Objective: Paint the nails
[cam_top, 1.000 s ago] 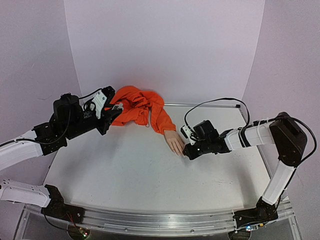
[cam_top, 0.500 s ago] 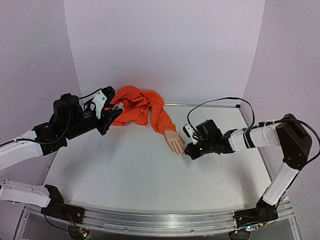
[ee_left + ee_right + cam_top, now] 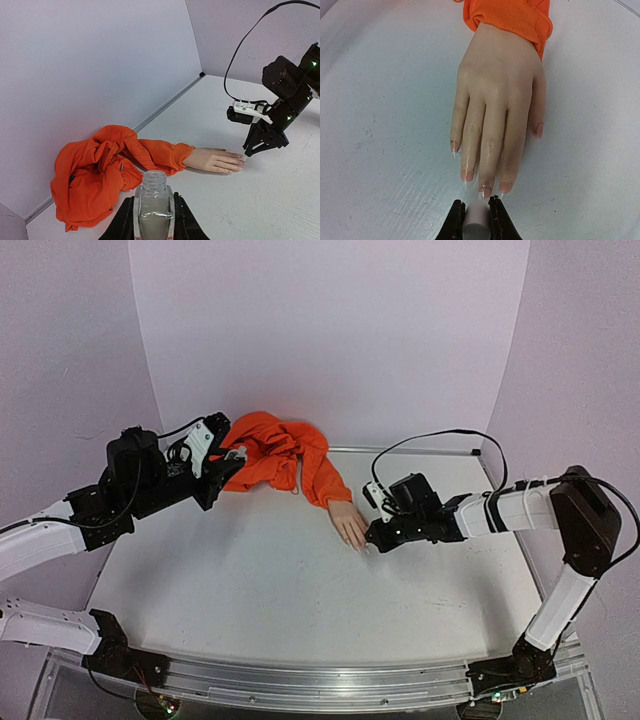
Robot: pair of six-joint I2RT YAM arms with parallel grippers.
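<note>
The flesh-coloured mannequin hand [image 3: 349, 525] in a crumpled orange fabric sleeve [image 3: 290, 455] lay palm-down on the white surface [image 3: 250, 580], fingers toward five o'clock. Its tiny pale nails [image 3: 482, 192] sat just beside the right pincer [image 3: 475, 206], which was pinching a small grey stub [image 3: 475, 220]. At ten o'clock, the left pincer [image 3: 153, 212] pinched a small clear round bottle [image 3: 153, 185], upright and uncapped.

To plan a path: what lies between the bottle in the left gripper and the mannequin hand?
The crumpled orange garment lies there, its sleeve running to the mannequin hand; the top and left wrist views both show it.
</note>
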